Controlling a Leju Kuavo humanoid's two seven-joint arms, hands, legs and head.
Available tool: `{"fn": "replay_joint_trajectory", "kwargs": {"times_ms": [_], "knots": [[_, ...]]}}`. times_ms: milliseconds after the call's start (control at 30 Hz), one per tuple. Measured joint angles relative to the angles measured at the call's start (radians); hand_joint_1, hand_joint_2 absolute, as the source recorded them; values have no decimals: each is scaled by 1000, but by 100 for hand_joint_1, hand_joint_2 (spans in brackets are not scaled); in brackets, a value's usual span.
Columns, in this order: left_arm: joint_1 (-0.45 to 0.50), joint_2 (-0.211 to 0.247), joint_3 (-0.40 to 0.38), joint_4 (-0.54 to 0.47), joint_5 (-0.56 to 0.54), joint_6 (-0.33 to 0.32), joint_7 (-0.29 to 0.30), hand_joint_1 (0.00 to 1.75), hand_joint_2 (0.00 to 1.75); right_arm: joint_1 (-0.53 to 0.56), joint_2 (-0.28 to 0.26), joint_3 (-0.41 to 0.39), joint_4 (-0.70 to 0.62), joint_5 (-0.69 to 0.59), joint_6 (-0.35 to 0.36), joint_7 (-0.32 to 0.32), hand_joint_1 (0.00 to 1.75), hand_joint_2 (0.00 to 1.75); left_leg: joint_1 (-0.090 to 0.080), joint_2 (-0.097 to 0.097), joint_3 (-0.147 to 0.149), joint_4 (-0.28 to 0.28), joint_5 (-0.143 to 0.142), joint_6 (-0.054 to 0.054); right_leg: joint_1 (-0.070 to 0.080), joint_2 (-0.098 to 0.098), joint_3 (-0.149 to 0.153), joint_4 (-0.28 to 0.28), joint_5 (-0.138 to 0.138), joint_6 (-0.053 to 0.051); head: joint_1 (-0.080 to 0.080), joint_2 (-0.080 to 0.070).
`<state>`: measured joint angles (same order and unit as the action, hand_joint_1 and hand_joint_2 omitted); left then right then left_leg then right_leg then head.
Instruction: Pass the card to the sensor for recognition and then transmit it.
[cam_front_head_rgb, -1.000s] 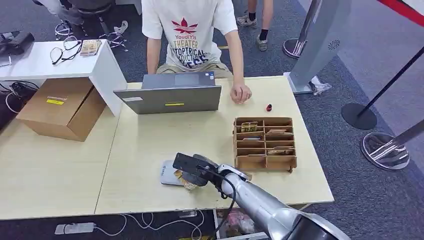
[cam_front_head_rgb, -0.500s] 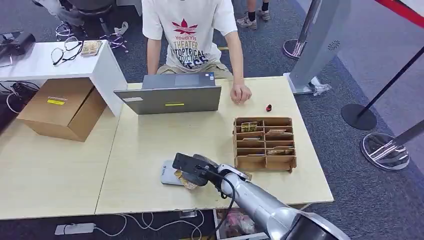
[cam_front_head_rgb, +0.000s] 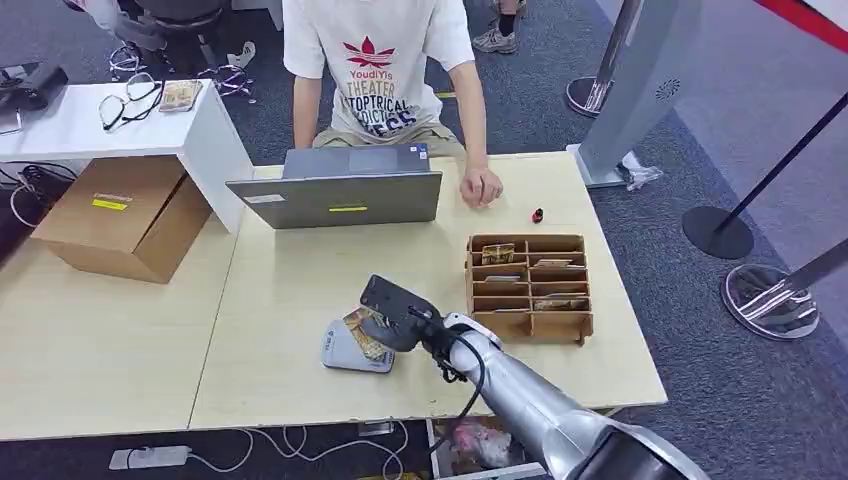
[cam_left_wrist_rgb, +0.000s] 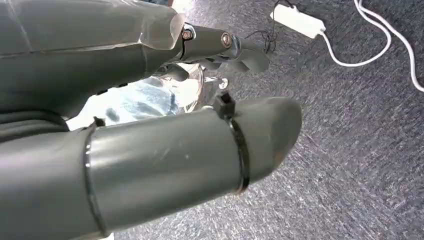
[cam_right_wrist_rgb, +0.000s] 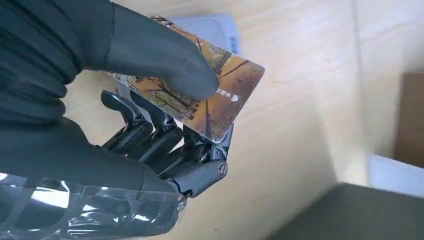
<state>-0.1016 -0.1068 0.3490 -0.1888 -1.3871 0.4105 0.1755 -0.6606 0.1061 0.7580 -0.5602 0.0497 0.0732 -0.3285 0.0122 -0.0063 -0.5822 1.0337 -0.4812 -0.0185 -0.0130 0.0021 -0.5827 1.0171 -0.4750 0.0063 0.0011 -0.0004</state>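
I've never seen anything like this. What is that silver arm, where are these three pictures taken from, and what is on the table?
You are looking at a humanoid robot at work. The wide picture comes from a camera on its head, looking down at a pale wooden table. The silver arm is its right arm, ending in a dark right hand with fingers.

That hand holds a brown picture-printed card, pinched under the thumb, above a flat grey card sensor pad. One close-up comes from a camera at that wrist. The other is from the left wrist: the left hand hangs over grey carpet, holding nothing that I can see.

Also on the table: a grey laptop, a wooden compartment tray of cards, a cardboard box. A person in a white T-shirt sits opposite.
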Motion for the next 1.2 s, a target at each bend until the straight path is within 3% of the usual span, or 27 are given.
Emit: {"fn": "replay_joint_trajectory", "kwargs": {"times_ms": [500,1000,1200], "knots": [[0,2,0,0,7,3,0,0,0,64,-73,-130,-384,-69,-51,-3,175,175,0,0,-1,0,0,0,0,0,-1,0,0,0,0,0],[-1,5,0,0,14,6,-8,0,0,73,-87,-242,-624,-13,-159,-6,175,175,0,0,-1,0,0,0,0,0,-1,0,0,0,0,0],[-3,5,0,0,17,8,-8,0,0,48,-87,-258,-664,94,-238,8,175,175,0,0,-1,0,0,0,0,0,-1,0,0,0,0,0]]}}
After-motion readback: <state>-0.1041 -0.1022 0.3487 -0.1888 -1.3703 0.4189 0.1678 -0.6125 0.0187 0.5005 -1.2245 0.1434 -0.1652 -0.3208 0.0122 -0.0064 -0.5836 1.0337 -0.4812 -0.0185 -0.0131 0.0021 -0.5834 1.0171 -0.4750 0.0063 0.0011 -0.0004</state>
